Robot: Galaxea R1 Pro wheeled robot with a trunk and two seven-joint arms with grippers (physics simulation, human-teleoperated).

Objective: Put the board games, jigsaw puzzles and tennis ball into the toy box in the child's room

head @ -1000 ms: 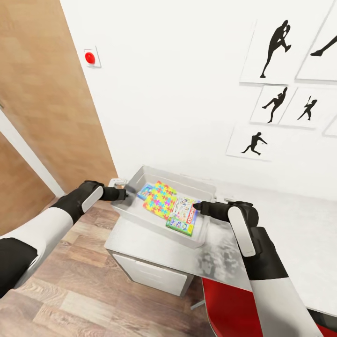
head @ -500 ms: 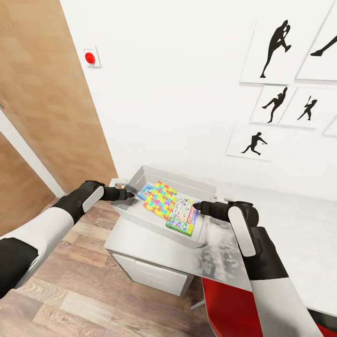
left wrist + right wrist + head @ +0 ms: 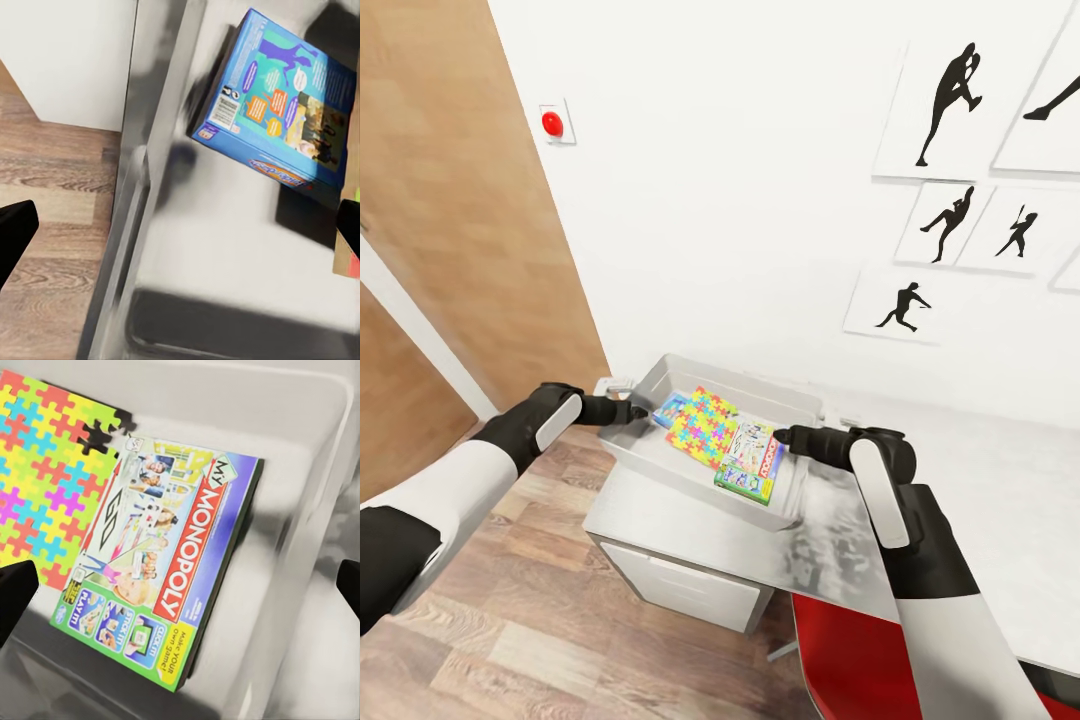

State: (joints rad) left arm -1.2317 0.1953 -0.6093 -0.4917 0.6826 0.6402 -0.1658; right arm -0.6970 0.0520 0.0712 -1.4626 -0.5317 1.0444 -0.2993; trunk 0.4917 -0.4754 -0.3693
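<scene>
The light grey toy box (image 3: 732, 381) stands on the low end of the table (image 3: 660, 512). Inside it lie a blue board game (image 3: 669, 408) (image 3: 281, 112), a jigsaw puzzle (image 3: 702, 427) (image 3: 45, 487) and a Monopoly board game (image 3: 752, 460) (image 3: 161, 570). My left gripper (image 3: 640, 411) (image 3: 180, 229) is open and straddles the box's left wall (image 3: 142, 187). At the box's right wall (image 3: 322, 502), my right gripper (image 3: 778, 437) (image 3: 180, 589) is open, one finger over the Monopoly game and the other outside over the tabletop. The tennis ball is out of view.
The long light-grey tabletop (image 3: 990, 490) runs to the right along the white wall with black silhouette pictures (image 3: 950, 95). A red chair (image 3: 850, 650) stands under it by my right arm. A wooden door (image 3: 450, 220) and plank floor (image 3: 510, 620) lie to the left.
My left gripper has crept right, onto the box's left rim. My right gripper has shifted slightly up and left at the right rim. The box and toys have not moved.
</scene>
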